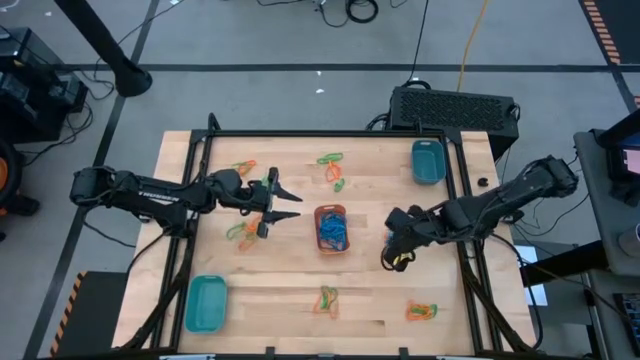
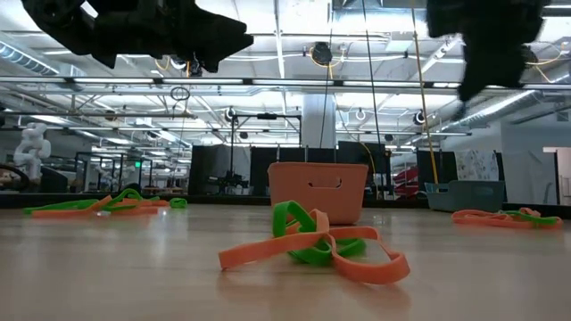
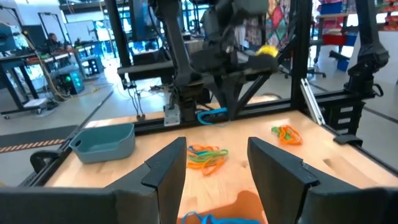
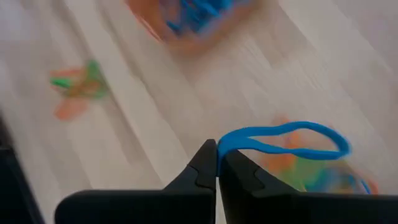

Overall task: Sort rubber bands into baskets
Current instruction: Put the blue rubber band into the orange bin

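Note:
An orange basket point(image 1: 331, 228) holding blue rubber bands stands mid-table, also in the low view point(image 2: 318, 190). One teal basket point(image 1: 427, 160) stands at the far right and another point(image 1: 207, 302) at the near left. My right gripper point(image 1: 392, 250), just right of the orange basket, is raised and shut on a blue rubber band point(image 4: 280, 140). A pile of orange and green bands point(image 3: 205, 155) lies below it. My left gripper point(image 1: 288, 203) hovers open and level, left of the orange basket, with nothing between its fingers point(image 3: 214, 177). My right gripper pinches the blue band at one end of its loop point(image 4: 219, 148) between its two fingertips. It comes slanting down from above. The rest of the loop sticks out past the fingertips, clear of the table.
Loose heaps of orange and green bands lie at the far left point(image 1: 243, 170), far middle point(image 1: 330, 165), left of the orange basket point(image 1: 240, 232), near middle point(image 1: 327, 298) and near right point(image 1: 422, 312). A black frame point(image 1: 330, 134) borders the wooden table.

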